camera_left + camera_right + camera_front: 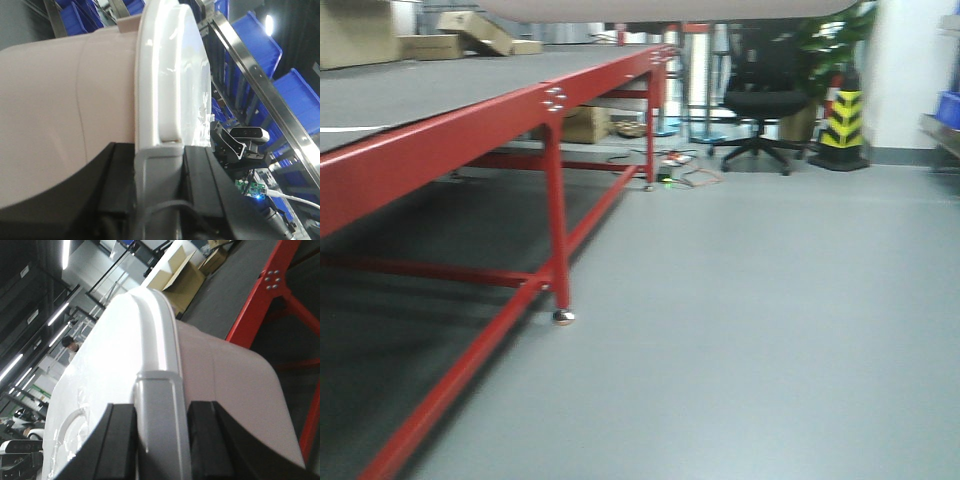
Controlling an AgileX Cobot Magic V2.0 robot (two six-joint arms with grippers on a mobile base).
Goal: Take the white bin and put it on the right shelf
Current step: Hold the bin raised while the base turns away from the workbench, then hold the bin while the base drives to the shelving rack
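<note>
The white bin (50, 110) is held between both grippers, lifted off the floor. Its pale underside shows along the top edge of the front view (670, 8). In the left wrist view my left gripper (160, 155) is shut on the grey handle clasp at the white lid's rim. In the right wrist view my right gripper (162, 412) is shut on the grey clasp at the opposite end of the bin (225, 380). The right shelf's steel rails (260, 85) run behind the bin in the left wrist view. A strip of the shelf (940, 135) shows at the front view's right edge.
The red-framed table (550, 110) with a dark mat stands on the left, one leg close by. Blue bins (260, 40) fill the steel rack. An office chair (760, 100) and a yellow-black cone (842, 125) stand far ahead. Cardboard boxes (175, 275) lie on the table.
</note>
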